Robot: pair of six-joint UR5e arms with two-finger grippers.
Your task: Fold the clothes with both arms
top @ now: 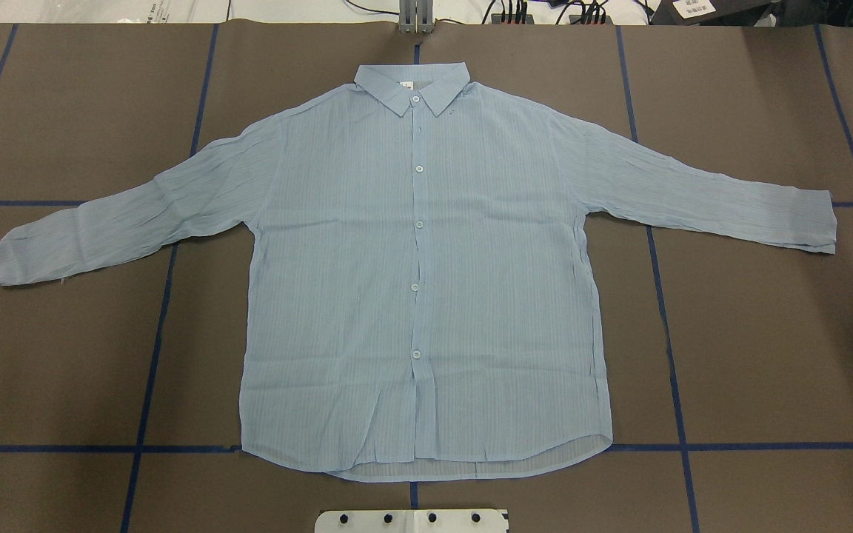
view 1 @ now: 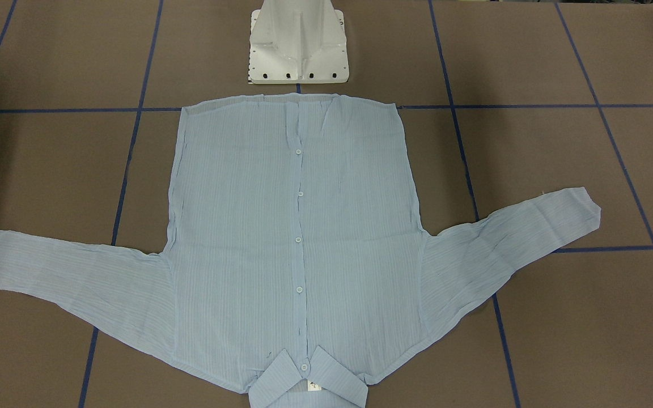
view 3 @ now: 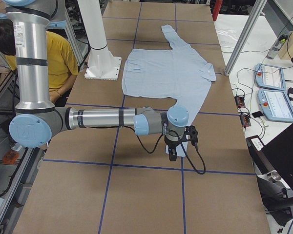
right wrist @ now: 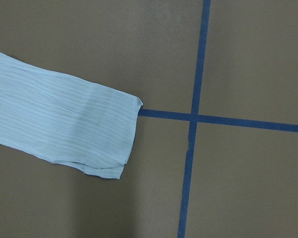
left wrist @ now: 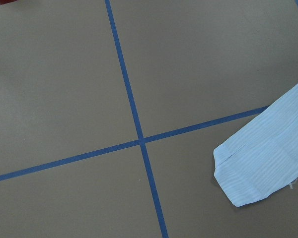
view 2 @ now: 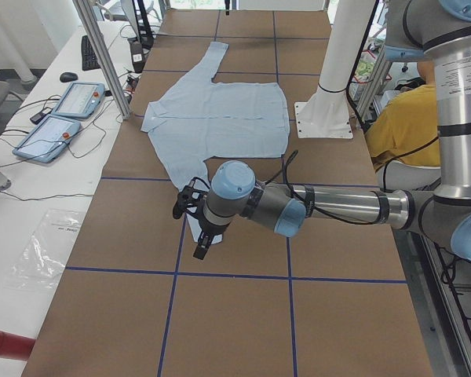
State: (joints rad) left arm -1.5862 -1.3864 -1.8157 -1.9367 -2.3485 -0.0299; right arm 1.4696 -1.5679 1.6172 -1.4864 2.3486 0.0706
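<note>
The light blue striped shirt (top: 412, 281) lies flat on the brown table, buttoned, front up, both sleeves spread out. Its collar (view 1: 306, 377) points away from the robot. It also shows in the side views (view 2: 220, 118) (view 3: 171, 73). My left gripper (view 2: 199, 245) hangs over the table near the left sleeve's cuff (left wrist: 260, 163). My right gripper (view 3: 173, 155) hangs near the right sleeve's cuff (right wrist: 104, 134). Both grippers show only in the side views, so I cannot tell whether they are open or shut. Neither touches the shirt.
The white pedestal base (view 1: 298, 45) stands at the shirt's hem side. Blue tape lines (top: 667, 333) cross the table. A person in a yellow shirt (view 2: 400, 126) sits behind the robot. Teach pendants (view 2: 63, 118) lie on a side table beyond aluminium posts (view 3: 244, 34).
</note>
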